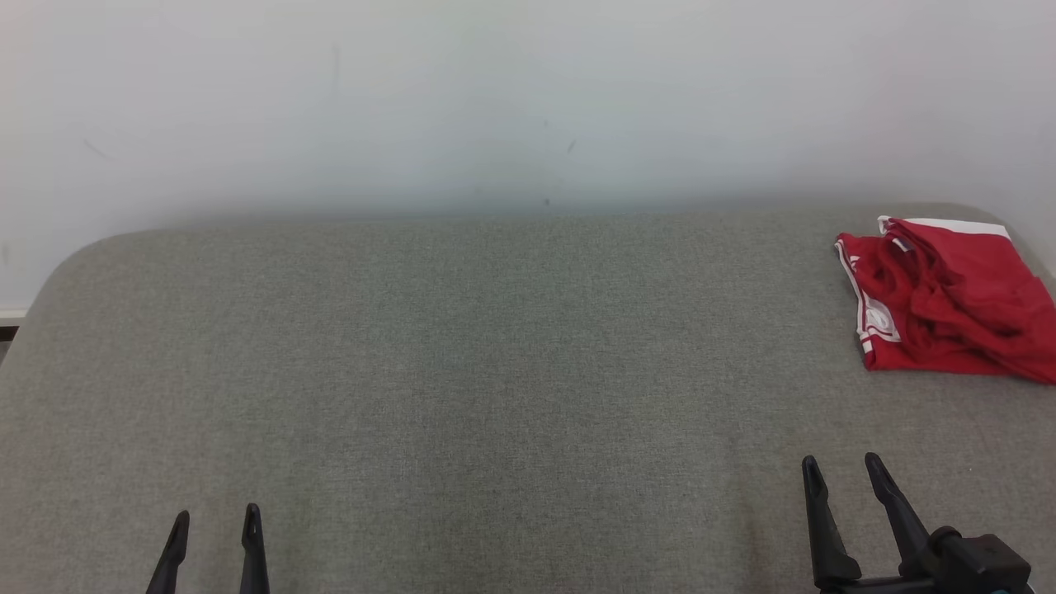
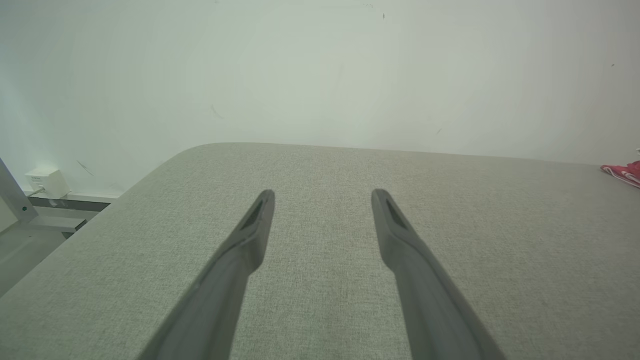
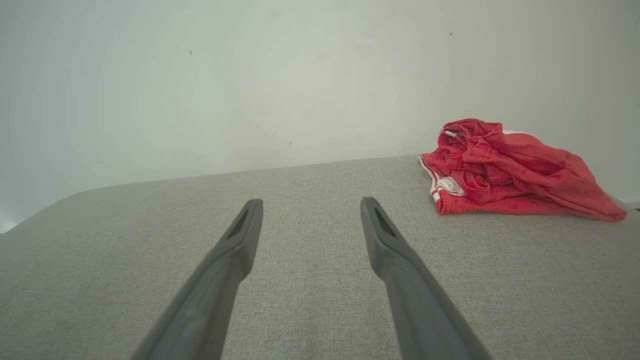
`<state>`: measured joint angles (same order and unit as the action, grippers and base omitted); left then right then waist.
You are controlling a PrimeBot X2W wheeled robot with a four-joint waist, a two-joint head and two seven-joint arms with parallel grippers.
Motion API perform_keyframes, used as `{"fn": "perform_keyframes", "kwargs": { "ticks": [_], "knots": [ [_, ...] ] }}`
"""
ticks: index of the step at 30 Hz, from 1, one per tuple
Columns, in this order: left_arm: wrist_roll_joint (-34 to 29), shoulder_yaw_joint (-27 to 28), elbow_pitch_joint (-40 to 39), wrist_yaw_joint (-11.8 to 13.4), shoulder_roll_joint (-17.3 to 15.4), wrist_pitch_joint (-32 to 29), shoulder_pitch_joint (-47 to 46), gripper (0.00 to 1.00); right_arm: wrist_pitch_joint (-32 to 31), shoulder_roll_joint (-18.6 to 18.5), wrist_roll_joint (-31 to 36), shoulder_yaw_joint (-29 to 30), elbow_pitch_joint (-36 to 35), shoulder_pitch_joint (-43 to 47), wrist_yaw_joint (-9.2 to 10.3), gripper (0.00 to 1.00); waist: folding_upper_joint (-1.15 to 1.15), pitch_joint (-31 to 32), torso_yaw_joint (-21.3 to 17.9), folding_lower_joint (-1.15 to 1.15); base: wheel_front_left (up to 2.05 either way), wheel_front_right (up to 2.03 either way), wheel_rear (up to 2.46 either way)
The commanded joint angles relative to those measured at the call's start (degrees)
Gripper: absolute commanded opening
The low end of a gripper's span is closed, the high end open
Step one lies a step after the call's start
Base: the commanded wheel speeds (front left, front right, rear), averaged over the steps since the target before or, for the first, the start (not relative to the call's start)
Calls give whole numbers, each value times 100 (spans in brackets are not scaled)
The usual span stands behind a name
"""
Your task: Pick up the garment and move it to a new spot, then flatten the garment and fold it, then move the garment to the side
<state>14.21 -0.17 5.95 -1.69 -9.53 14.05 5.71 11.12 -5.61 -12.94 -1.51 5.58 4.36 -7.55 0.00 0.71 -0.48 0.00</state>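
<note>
A red garment [image 1: 949, 305] with white trim lies crumpled in a heap at the far right of the grey fabric surface [image 1: 495, 355]. In the right wrist view the garment [image 3: 505, 170] sits ahead and to the right of my fingers. Its red edge [image 2: 625, 172] peeks in at the right border of the left wrist view. My right gripper [image 1: 841, 470] hovers open near the front right, well short of the garment, with nothing between its fingers. At the front left my left gripper [image 1: 216, 520] is open too and holds nothing.
A pale wall [image 1: 528, 99] rises directly behind the surface. The surface's back left corner is rounded, and beyond it a white box [image 2: 47, 182] sits low by the wall with floor below.
</note>
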Motion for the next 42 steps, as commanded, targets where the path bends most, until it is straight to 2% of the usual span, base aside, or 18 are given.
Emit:
{"fn": "perform_keyframes", "kwargs": {
  "ticks": [1, 9, 10, 15, 31, 42],
  "knots": [
    [37, -9, 6, 16, -23, -9, 13, 100, 30, 17, 0, 9, 8, 15, 14, 100, 0, 1, 6, 0, 0, 0, 0],
    [55, -27, -13, 63, -69, -26, 13, 100, 45, 24, -18, 5, 30, 8, 14, 100, 0, -6, 20, 0, 0, 0, 0],
    [9, -28, 6, 52, -40, -23, 0, 0, 6, 7, -9, -4, 40, 1, -1, 0, 0, -6, 20, 0, 0, 0, 0],
    [104, -32, 254, 41, 54, -88, 10, 0, -24, 22, -122, -19, 265, 86, -1, 0, 0, -7, 20, 0, 0, 0, 0],
    [1733, 122, 366, -90, 180, -505, -253, 0, -347, 29, -1826, 100, 382, -167, 1, 0, 0, -17, 24, 0, 0, 0, 0],
    [2604, 198, 424, -164, 249, -726, -394, 0, -525, 43, -2729, 172, 443, -299, 2, 0, 0, -24, 26, 0, 0, 0, 0]
  ]
}}
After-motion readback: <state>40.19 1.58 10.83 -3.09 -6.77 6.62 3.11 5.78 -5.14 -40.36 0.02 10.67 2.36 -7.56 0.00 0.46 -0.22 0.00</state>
